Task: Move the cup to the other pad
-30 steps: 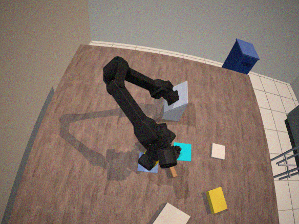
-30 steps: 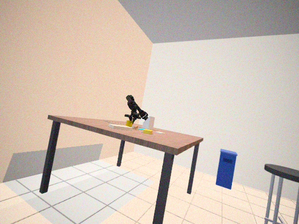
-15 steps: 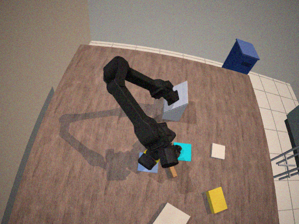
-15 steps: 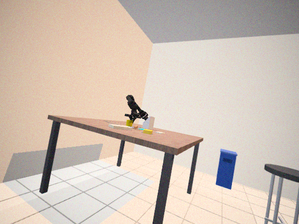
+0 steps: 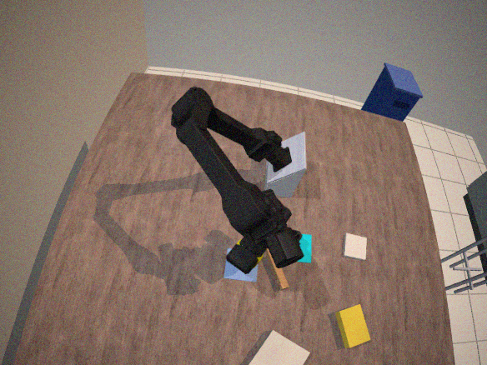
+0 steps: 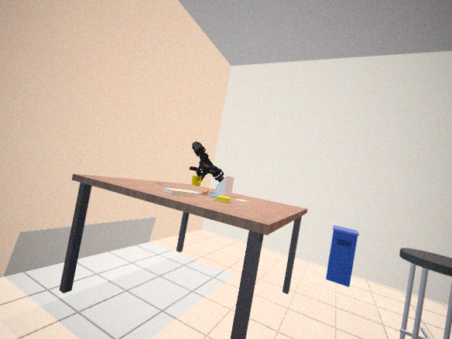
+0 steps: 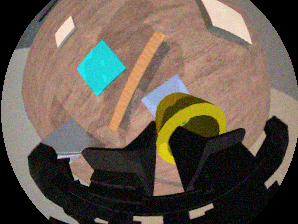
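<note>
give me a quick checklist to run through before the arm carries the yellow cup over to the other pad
1. Claw shut on the yellow round cup: ok, fingers clamp its wall.
2. Cup lifted off the pale blue square pad: ok, the pad shows beneath and behind it in the wrist view.
3. Cup upright: cannot tell, its rim looks roughly level but the views distort.
4. Marbles inside: cannot tell, the cup's inside is dark.
5. Cyan square pad free to receive it: ok, nothing rests on it.
6. Path across: not ok, the long orange wooden bar lies between the pads, so carry the cup above it.
</note>
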{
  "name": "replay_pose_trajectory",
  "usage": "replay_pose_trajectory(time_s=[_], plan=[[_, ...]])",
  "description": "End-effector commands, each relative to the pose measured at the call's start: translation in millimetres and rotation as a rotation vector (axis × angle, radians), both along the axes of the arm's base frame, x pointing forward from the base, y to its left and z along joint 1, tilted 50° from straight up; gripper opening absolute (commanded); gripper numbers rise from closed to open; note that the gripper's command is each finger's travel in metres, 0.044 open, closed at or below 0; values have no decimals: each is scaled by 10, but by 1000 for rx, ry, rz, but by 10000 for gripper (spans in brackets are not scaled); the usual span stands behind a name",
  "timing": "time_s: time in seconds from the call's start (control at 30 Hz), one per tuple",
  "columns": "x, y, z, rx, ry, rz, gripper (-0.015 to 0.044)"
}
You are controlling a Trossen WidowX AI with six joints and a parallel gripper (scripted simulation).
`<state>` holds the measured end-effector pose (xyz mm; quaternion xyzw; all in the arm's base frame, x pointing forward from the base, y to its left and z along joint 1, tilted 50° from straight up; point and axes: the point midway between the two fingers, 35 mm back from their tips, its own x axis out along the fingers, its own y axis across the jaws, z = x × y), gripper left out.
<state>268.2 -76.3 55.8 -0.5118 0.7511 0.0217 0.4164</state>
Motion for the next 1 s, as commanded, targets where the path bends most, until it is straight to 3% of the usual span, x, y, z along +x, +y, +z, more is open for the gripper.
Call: replay_pose_trajectory(time_s=[0.0,0.97], plan=[[-4,-8,-5,0,2,0,0],[-103,275,-268,6,1,-5,0]])
